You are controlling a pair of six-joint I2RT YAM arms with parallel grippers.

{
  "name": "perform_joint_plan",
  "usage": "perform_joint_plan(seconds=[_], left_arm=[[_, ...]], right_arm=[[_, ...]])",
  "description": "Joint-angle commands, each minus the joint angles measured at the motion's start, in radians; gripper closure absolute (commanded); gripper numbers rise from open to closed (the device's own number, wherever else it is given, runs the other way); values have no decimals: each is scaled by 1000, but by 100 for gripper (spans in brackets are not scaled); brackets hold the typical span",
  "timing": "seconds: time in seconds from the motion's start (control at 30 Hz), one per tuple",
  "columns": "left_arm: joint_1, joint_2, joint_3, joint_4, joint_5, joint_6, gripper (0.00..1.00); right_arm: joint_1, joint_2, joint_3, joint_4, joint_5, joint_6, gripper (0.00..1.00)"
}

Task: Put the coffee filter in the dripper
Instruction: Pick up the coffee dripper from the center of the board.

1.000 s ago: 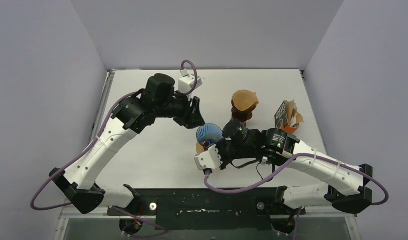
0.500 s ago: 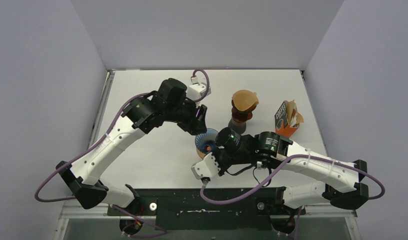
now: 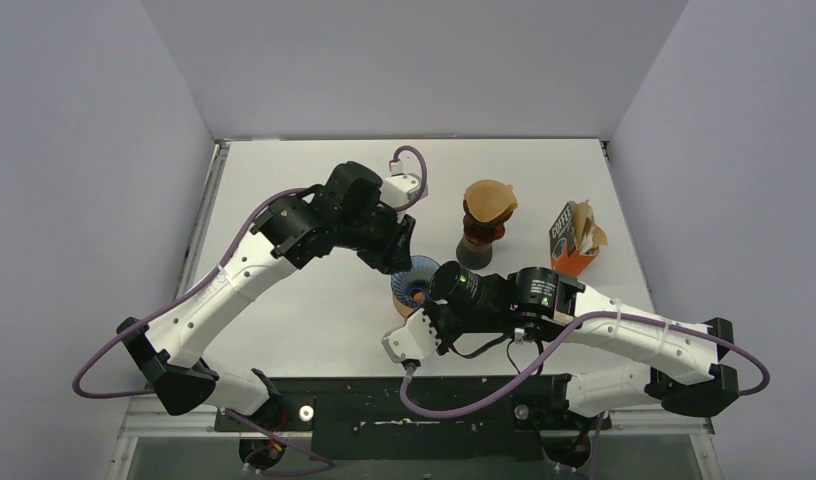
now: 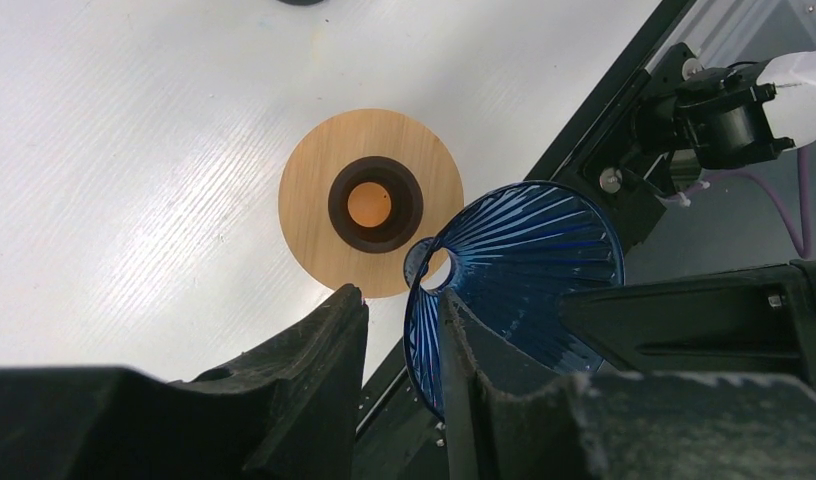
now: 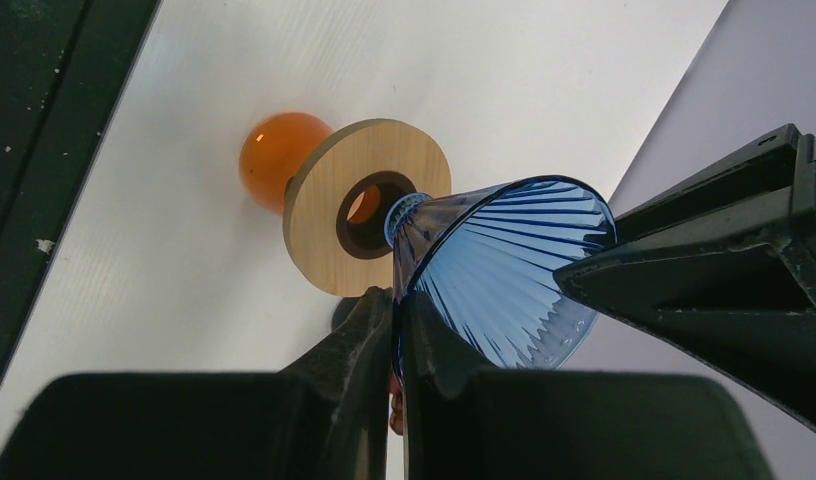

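One blue dripper cone is held above the tabletop, which carries one wooden ring and one orange ball. Farther back there is one dark stand, one opened brown filter and one orange filter pack, whose spare filters are too bunched to count. There are two arms, the left arm and the right arm, and two pincers, the left pincer and the right pincer.
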Motion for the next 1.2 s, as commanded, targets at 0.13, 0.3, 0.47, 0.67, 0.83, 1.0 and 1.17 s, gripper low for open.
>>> perform_joint_plan(seconds=[0.13,0.3,0.47,0.67,0.83,1.0,1.17], left_arm=[[-17,13,31,-34,-3,27,78],[-18,21,34,-35,-2,29,99],[-20,25,37,-33,-5,29,100],[-21,26,37,-29,-22,24,100],[-19,19,33,-13,-48,19,100],[-6,1,17,24,-73,6,100],[42,-30,-36,82,-43,-7,100]], right_arm=[[23,0,42,20,68,-5,100],[28,3,39,28,68,-4,100],[28,1,30,41,74,3,100],[28,-29,8,85,89,33,84],[29,-60,0,92,79,61,79],[29,-115,-28,125,79,108,72],[27,-161,-29,183,112,262,66]])
